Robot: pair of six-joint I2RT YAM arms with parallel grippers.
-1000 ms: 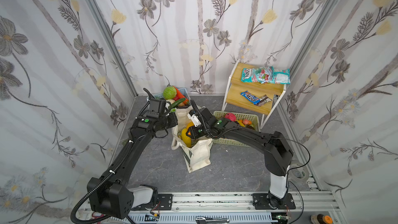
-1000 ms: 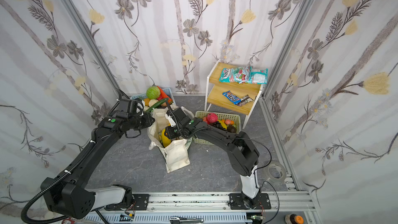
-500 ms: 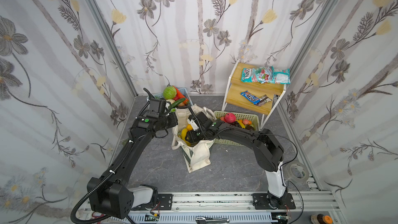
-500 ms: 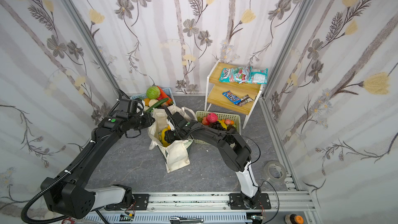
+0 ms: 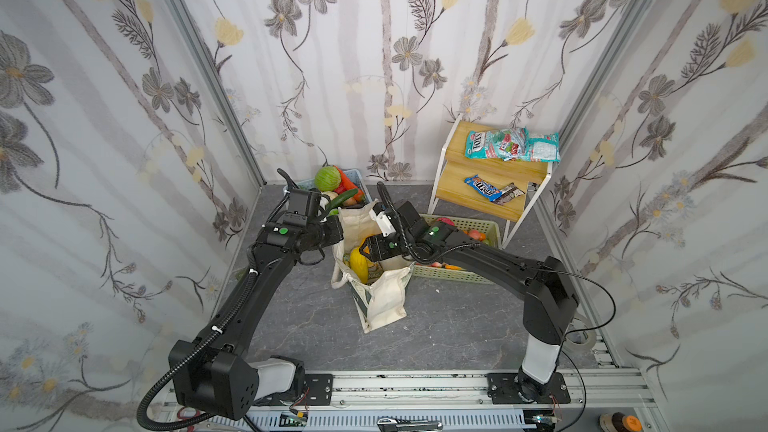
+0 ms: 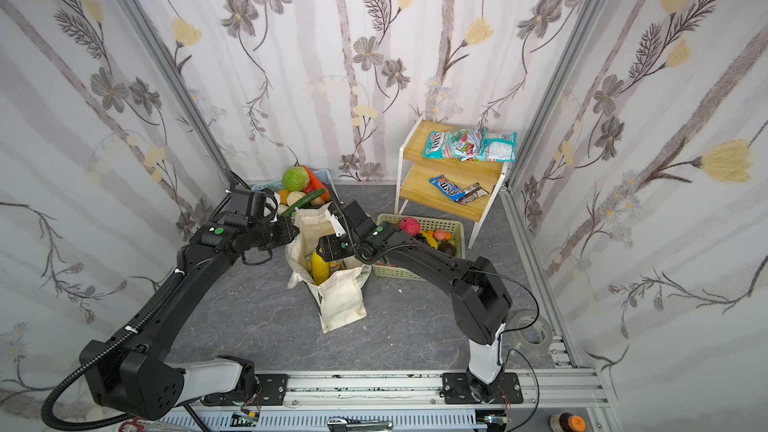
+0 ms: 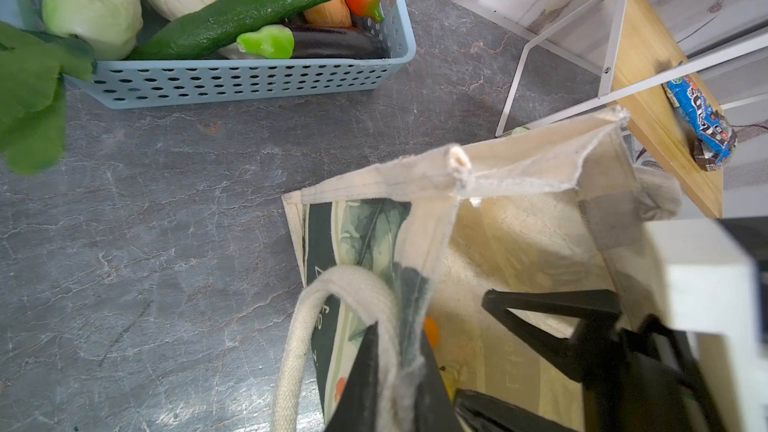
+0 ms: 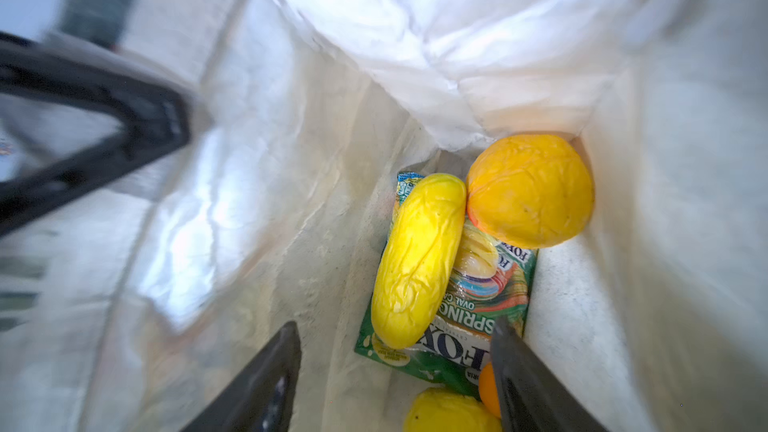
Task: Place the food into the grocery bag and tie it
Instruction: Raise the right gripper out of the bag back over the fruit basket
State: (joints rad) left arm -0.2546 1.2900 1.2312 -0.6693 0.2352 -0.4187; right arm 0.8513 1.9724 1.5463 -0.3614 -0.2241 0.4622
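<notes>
The left tool (image 7: pixel 398 351) is pinched narrow on the cream rim of the grocery bag (image 7: pixel 519 238). Its black fingers (image 7: pixel 361 371) clamp the cloth just beside a loop handle (image 7: pixel 297 351). In a top view this grip sits at the 9 o'clock edge of the bag's mouth. The right tool (image 8: pixel 394 324) stands wide with nothing between its jaws. It is lowered inside the open mouth, and its arm reaches in from 3 o'clock. Beneath it, on the bag's bottom, the yellow oblong fruit (image 8: pixel 419 259) lies across the green-and-yellow snack packet (image 8: pixel 482 313). One end of the fruit touches the round orange (image 8: pixel 530 191). Another yellow piece and a small orange piece show beside one finger, but they are too cropped to name. In a top view the bag stands upright on the grey counter (image 5: pixel 436 317) near the middle. Its plain cream pocket faces about 6 o'clock, and the yellow fruit is visible through the mouth. At the bag's 11 o'clock, just beside it, is a blue basket (image 7: pixel 249 81) heaped with a cucumber, an aubergine and pale vegetables. At its 3 o'clock is a pale green basket (image 5: pixel 457 274) of produce; whether it touches the bag cannot be told. Farther out, at 2 o'clock, a wooden shelf (image 5: pixel 461 201) carries teal sweet packets (image 5: pixel 511 145) on its upper board. A blue chocolate packet (image 5: pixel 484 189) lies on the lower board.
</notes>
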